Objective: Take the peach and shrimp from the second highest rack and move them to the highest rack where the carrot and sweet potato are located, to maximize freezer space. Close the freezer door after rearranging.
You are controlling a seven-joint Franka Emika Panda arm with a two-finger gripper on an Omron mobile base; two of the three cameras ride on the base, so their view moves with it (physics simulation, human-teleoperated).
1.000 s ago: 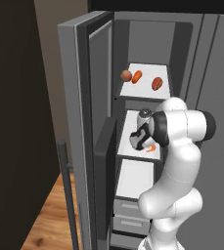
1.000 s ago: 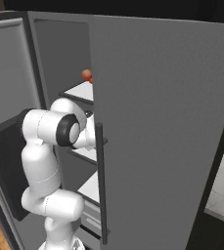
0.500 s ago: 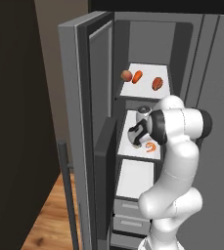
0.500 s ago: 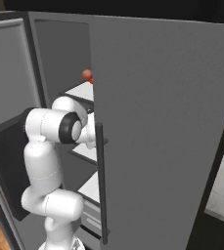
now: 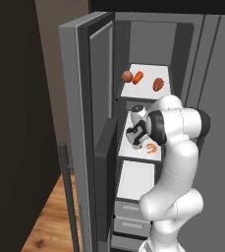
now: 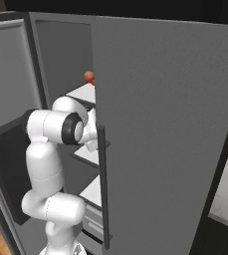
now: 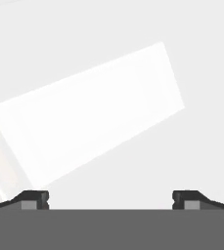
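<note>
Peach (image 5: 127, 76) already up on top rack's left edge beside carrot (image 5: 138, 78) and sweet potato (image 5: 157, 84). Shrimp (image 5: 152, 148) left on second rack's front edge; my pincer (image 5: 136, 139) wide open, empty, just beside it. Freezer door (image 5: 87, 133) unclosed.

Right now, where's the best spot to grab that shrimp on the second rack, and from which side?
Judging by its curl, pinch the shrimp across the thick middle of its arc, coming down from above; it lies flat on the rack, beside the open gripper.
</note>
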